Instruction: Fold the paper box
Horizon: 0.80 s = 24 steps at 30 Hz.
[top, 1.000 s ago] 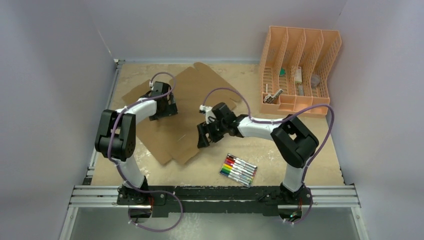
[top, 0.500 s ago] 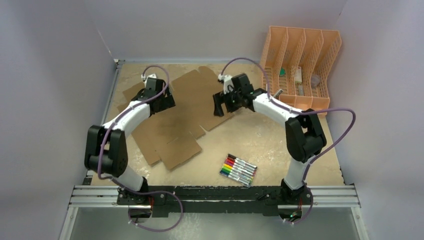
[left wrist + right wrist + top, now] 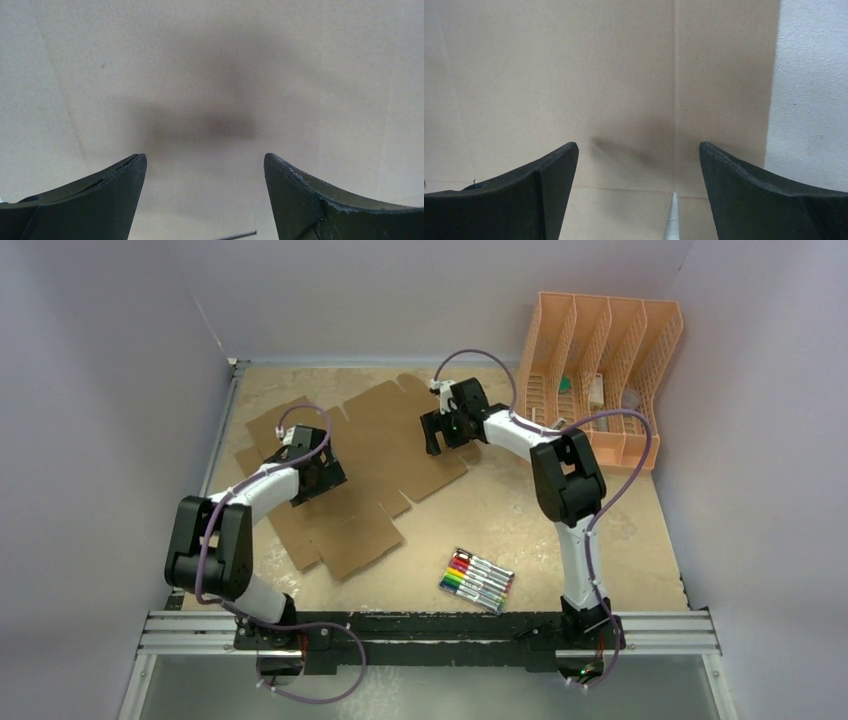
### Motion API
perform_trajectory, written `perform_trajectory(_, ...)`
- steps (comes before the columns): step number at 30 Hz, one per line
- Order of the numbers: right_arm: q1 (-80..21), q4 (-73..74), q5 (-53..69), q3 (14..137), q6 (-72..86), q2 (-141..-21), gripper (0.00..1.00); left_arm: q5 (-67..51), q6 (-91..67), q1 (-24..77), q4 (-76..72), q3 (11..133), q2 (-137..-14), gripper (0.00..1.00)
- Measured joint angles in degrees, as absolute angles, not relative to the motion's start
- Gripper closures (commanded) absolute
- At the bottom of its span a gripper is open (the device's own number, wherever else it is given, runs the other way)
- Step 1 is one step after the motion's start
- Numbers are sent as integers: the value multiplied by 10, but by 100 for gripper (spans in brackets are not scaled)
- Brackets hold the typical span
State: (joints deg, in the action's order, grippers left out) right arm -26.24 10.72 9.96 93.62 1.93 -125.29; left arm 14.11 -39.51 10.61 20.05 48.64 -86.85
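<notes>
The paper box (image 3: 375,455) is a flat brown die-cut cardboard sheet with flaps and creases, lying unfolded on the table's left and middle. My left gripper (image 3: 320,478) is open and empty, pointing down over the sheet's left part. In the left wrist view only pale cardboard (image 3: 210,75) fills the space between the spread fingers of the left gripper (image 3: 205,160). My right gripper (image 3: 438,435) is open and empty over the sheet's far right part. The right wrist view shows the right gripper (image 3: 638,147) over creased cardboard (image 3: 574,75), close to the sheet's edge.
A peach slotted organizer (image 3: 600,380) with small items stands at the back right. A row of coloured markers (image 3: 478,580) lies near the front centre. Bare table (image 3: 809,100) shows just right of the sheet's edge. Walls close in on three sides.
My right gripper has swung from the sheet's near middle up to its far right part. My left gripper moved toward the far left, then came back a little nearer. Both stayed open.
</notes>
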Motion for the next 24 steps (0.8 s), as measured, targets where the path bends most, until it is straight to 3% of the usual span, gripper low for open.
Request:
perform_trajectory(5, -263, 103, 103, 925, 23, -1250, 8, 142, -388, 94, 203, 528, -944, 13)
perform_trajectory(13, -278, 94, 120, 772, 63, -1145, 10, 170, -325, 79, 221, 716, -1101, 14)
perform_trajectory(18, -372, 128, 150, 720, 90, -1093, 10, 165, -287, 79, 231, 841, -1188, 15)
perform_trajectory(24, -489, 161, 238, 738, 94, -1070, 7, 152, -259, 81, 236, 905, -1226, 15)
